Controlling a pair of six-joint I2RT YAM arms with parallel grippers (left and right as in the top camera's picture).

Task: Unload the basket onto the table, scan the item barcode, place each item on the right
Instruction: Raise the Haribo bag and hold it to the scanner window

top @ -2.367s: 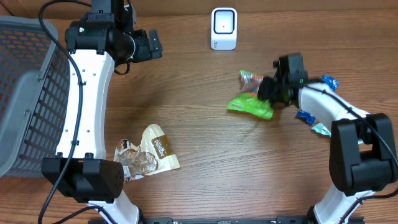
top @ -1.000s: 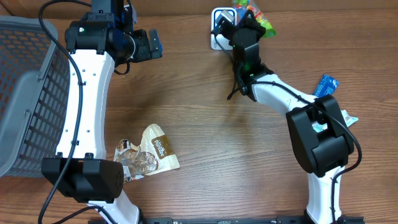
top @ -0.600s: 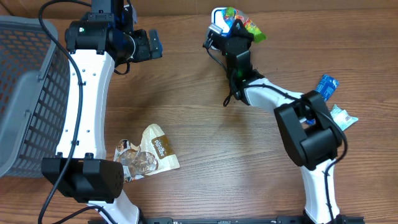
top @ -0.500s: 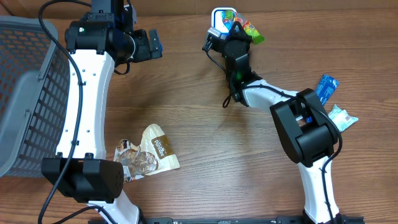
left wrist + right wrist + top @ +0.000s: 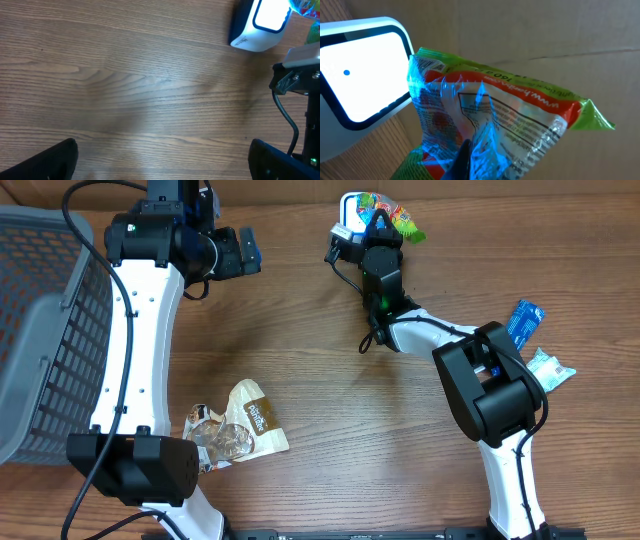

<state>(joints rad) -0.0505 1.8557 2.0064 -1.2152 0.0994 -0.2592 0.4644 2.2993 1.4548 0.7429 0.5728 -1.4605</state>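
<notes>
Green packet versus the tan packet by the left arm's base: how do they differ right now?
The green packet is pinched in the right gripper and held up at the scanner; the tan packet lies loose on the table. The green one is bright green and red, the tan one beige and brown. Both are crinkly snack bags.

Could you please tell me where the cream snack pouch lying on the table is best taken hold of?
I would grip the cream snack pouch by its far edge, from straight above: it lies flat on the table, and that edge is free of the clear wrapper beside it.
</notes>
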